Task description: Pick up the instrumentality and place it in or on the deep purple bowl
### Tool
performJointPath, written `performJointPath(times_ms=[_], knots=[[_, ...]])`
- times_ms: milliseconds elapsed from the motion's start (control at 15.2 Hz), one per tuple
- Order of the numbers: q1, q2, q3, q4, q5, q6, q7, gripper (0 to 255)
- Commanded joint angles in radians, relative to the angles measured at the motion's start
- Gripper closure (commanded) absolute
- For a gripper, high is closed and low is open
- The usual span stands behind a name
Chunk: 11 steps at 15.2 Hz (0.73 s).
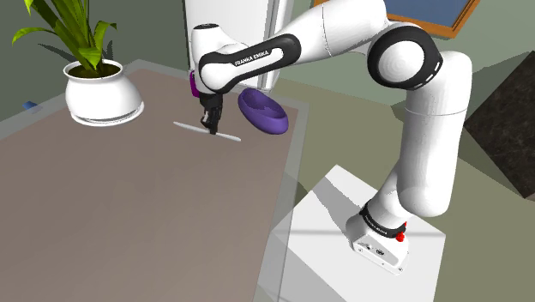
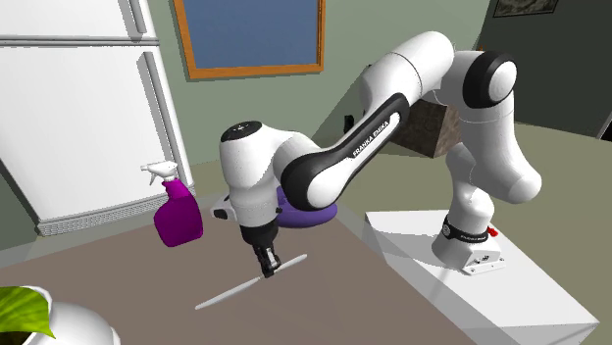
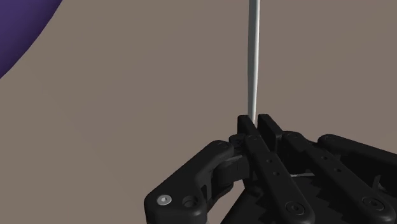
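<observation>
Wrist view | claw (image 3: 256, 122) clamped on thin white tool (image 3: 253, 57), perhaps a knife | purple bowl (image 3: 19, 32) mostly cut off

It looked like a home kitchen. A tall white refrigerator (image 2: 78, 108) stood against the grey-green wall (image 2: 392, 29) well beyond the fingers (image 3: 267, 129), and a wood-framed blue picture (image 2: 250, 34) hung on that wall next to it. On the brown worktop (image 1: 129, 223), near the fingers, sat a purple spray bottle (image 2: 178, 213) and a purple bowl (image 1: 261, 111). Farther from them on the same worktop stood a leafy plant in a white pot (image 1: 101, 90).
</observation>
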Motion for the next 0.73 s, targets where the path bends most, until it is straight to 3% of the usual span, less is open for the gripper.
performJointPath(times_ms=[0,330,660], knots=[[0.0,0.0,0.0,0.0,0.0,0.0,0.0,255],[0.0,0.0,0.0,0.0,0.0,0.0,0.0,255],[-0.001,-0.026,0.002,0.031,0.005,-0.056,-0.004,255]])
